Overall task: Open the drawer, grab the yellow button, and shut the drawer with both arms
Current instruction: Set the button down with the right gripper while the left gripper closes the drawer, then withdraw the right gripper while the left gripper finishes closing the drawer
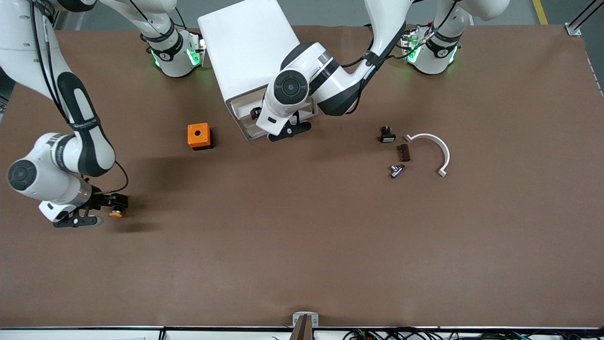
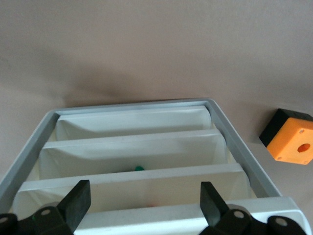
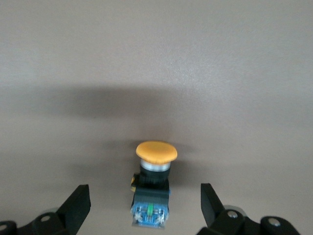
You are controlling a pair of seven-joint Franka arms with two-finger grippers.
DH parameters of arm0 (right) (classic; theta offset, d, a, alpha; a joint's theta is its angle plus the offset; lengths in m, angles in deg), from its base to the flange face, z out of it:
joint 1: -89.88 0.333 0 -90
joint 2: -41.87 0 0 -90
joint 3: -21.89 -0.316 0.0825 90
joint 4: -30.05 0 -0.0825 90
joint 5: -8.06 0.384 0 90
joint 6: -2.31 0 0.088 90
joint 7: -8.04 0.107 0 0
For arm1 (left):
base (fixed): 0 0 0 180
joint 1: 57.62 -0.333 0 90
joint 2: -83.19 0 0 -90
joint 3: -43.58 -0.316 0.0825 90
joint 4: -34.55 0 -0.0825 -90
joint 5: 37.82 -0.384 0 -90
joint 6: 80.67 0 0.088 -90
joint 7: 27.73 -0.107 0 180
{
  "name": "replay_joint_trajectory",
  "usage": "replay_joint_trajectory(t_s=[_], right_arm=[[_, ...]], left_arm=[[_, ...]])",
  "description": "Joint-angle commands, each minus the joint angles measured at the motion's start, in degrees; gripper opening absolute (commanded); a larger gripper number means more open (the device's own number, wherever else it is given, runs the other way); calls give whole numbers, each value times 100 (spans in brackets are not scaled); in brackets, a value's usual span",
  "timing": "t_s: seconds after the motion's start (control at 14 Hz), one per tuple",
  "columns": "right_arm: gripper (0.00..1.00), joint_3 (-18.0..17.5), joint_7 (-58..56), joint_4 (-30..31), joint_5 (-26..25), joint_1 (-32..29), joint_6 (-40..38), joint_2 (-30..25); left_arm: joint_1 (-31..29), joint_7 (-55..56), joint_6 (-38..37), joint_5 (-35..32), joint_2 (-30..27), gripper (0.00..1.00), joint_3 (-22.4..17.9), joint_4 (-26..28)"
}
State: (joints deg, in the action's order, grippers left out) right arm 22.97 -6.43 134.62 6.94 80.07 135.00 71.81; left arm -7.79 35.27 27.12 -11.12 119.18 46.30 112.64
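Orange-capped button [image 3: 154, 183] lies on the table between the spread fingers of the right gripper [image 1: 109, 211], at the right arm's end; take step looks done. Left gripper [image 1: 289, 131], jaws wide, hangs at the open drawer [image 2: 137, 161]; next it must push that front shut.

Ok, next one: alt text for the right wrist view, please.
The button, with its orange cap, black middle and blue rear block, lies on the brown table between the open fingers of the right tool, which do not touch it. Nothing else is in this view.
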Motion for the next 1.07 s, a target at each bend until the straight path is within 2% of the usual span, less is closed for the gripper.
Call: replay_joint_trajectory(t_s=[0.0,0.28,0.57,0.64,0.71,1.0], right_arm=[[100,-64,-21,-199,85,-48,-1013,-689],[100,-64,724,-874,218,215,-2682,-1270],[100,-47,1210,-2219,121,575,-4519,-1315],[100,-38,1209,-2396,112,602,-4837,-1324],[100,-38,1157,-2571,112,585,-5005,-1454],[100,6,1209,-2573,121,559,-5270,-1842]], left_arm=[[71,28,5,264,49,100,97,-48],[71,20,5,536,66,100,115,-39],[88,20,5,607,171,100,238,-39],[88,20,5,686,180,100,273,-30],[88,20,5,747,180,100,273,-30],[62,-42,23,739,172,100,265,-39]])
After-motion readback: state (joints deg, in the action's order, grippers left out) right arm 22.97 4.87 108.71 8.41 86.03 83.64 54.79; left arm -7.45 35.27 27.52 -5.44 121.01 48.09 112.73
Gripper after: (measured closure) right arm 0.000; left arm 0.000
